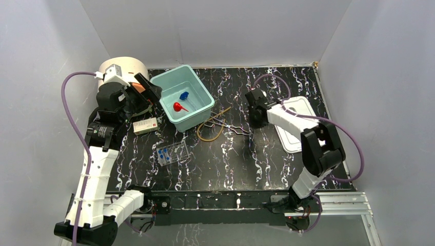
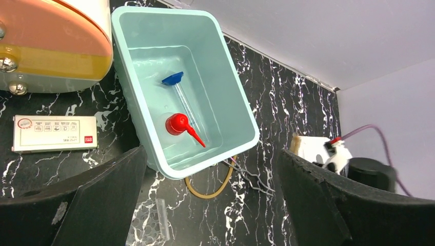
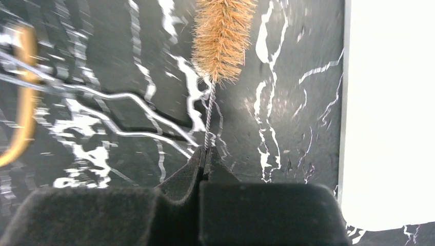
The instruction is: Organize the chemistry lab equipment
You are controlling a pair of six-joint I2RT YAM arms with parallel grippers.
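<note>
right jaws: i see them pinched together on the wire stem of the brush.
brush axis: straight ahead of them, bristles outermost, over the bench.
left jaws: wide apart, empty, by the bin.

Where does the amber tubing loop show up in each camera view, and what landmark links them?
Top external: amber tubing loop at table centre, beside the teal bin.
Left wrist: loop at bottom centre, below the bin's near corner.
Right wrist: loop blurred, at the left edge.
Shared landmark: the metal tongs by the loop.
</note>
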